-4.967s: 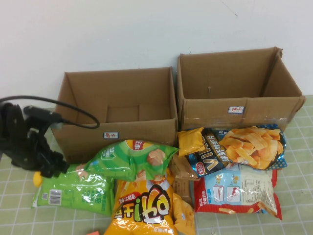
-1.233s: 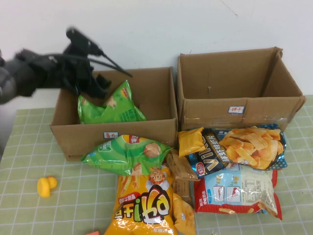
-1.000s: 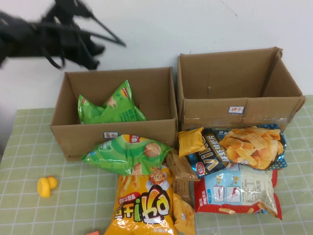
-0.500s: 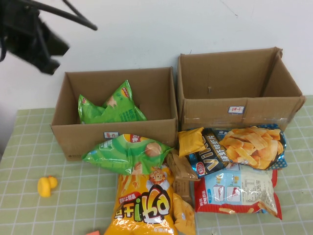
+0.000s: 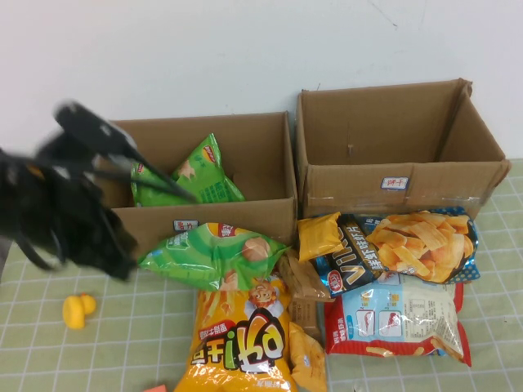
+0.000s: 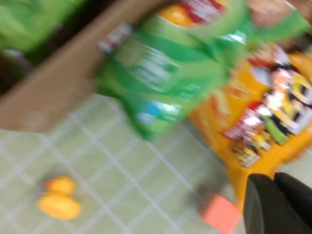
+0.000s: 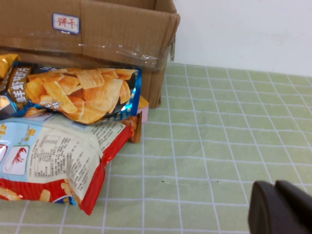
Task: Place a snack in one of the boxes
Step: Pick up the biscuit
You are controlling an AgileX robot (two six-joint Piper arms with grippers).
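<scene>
Green snack bag (image 5: 186, 178) is lying inside the left cardboard box (image 5: 196, 222), leaning on its back wall. Left tool (image 6: 278, 204), fingers pressed together and holding nothing, is hovering in front of that box's left corner, near the yellow duck (image 5: 78, 310). Right tool (image 7: 280, 208), also closed and empty, is sitting over the counter (image 7: 219, 146), well apart from that box.

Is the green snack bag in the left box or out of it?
In: the green snack bag leans inside the left box; the left gripper hangs outside it.
</scene>
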